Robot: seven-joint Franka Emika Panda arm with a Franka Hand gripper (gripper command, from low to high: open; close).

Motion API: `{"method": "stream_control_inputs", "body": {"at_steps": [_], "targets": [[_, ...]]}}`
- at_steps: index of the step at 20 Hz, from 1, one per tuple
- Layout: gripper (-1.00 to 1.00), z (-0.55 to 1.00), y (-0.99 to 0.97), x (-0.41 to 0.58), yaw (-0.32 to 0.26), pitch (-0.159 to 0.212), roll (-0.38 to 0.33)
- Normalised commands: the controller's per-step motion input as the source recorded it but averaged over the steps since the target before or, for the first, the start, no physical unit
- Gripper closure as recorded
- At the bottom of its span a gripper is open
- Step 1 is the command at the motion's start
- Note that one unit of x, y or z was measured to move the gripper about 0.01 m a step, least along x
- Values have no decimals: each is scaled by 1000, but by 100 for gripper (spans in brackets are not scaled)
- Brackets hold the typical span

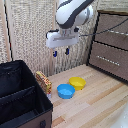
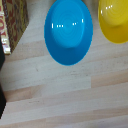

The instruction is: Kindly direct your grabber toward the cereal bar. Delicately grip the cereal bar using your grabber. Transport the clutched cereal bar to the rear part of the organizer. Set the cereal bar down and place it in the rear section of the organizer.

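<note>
- Yellow-orange cardboard with red and white printing: the cereal bar, a flat rectangular box standing on one long edge on the bench, just beside the outer wall of the organizer; whether the two touch cannot be told.
- Long axis of the cereal bar: roughly level, running along the organizer wall from the rear of the bench toward the front as the exterior view shows it.
- Wrist view: only one printed face and edge of the cereal bar enters the picture; the lettering is too blurred to read.
- Blue bowl: round, glossy, resting on the bench near the cereal bar; it fills the centre of the wrist view.
- Yellow bowl: round, glossy, just beside the blue bowl; only part of it shows in the wrist view.
- Organizer: large black fabric box with internal dividers, at the exterior view's left.
- Bench: pale wooden planks with visible grain and seams.
- End effector: white boxy head with two short dark fingers spread apart, grasping nothing, held high above the bowls; seen in the exterior view only.
- Brown wooden drawer cabinet: at the exterior view's right.
</note>
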Motion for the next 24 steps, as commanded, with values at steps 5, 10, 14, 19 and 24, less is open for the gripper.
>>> {"method": "stream_control_inputs", "body": {"at_steps": [5, 10, 14, 19, 24], "targets": [[-100, -83, 483, 332, -83, 0, -31], [-100, -166, 657, 341, -95, 0, -59], [-100, -212, 611, 341, -65, 25, -74], [-100, -427, 466, 450, -44, 79, -63], [-100, -461, 317, 453, 13, 124, -60]]}}
